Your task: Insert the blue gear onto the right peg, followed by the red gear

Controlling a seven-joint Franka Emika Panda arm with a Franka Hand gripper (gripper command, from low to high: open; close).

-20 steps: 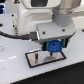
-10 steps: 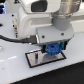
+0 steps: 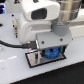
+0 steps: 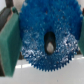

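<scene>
The blue gear [image 3: 51,54] is held flat between my gripper's [image 3: 51,55] green fingers, low over the dark-edged pale base plate [image 3: 32,61]. In the wrist view the blue gear [image 4: 47,25] fills the frame, with a green finger [image 4: 9,45] pressed against each side of it. A pale peg tip [image 4: 49,48] shows through its oval centre hole. I cannot tell whether the gear is seated on the peg. The red gear is not in view.
The white arm body [image 3: 32,22] stands just behind the plate. A black cable [image 3: 10,44] runs across the white table at the exterior view's left.
My gripper has moved down a little toward the base plate with the blue gear still in it.
</scene>
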